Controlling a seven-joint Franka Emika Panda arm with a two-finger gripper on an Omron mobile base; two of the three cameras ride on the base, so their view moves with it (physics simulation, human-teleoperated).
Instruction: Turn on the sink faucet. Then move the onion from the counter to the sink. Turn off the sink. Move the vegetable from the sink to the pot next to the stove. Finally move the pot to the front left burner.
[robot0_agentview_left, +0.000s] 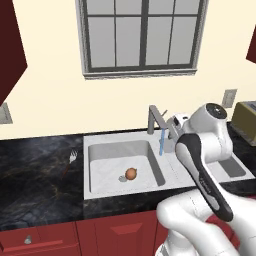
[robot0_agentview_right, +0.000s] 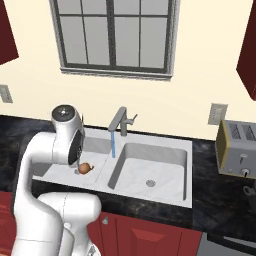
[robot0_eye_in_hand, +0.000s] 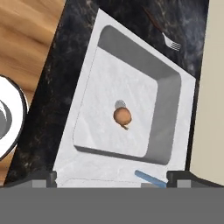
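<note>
1. The onion (robot0_agentview_left: 131, 173), small, round and tan-orange, lies on the floor of the left sink (robot0_agentview_left: 100, 187) basin, just beside the round drain (robot0_eye_in_hand: 120, 104).
2. The sink is a pale grey-white rectangle with two deep basins side by side.
3. The sink faucet (robot0_agentview_left: 156, 120), grey metal with a square post and angled spout, drops a thin blue stream (robot0_agentview_left: 161, 142).
4. A fork (robot0_agentview_left: 72, 158) lies on the glossy black veined bench (robot0_agentview_left: 35, 175).
5. A grey toaster (robot0_agentview_right: 238, 148) is cut off at the frame edge.
6. The fingers (robot0_eye_in_hand: 41, 178) stand wide apart above the sink, holding nothing.
</note>
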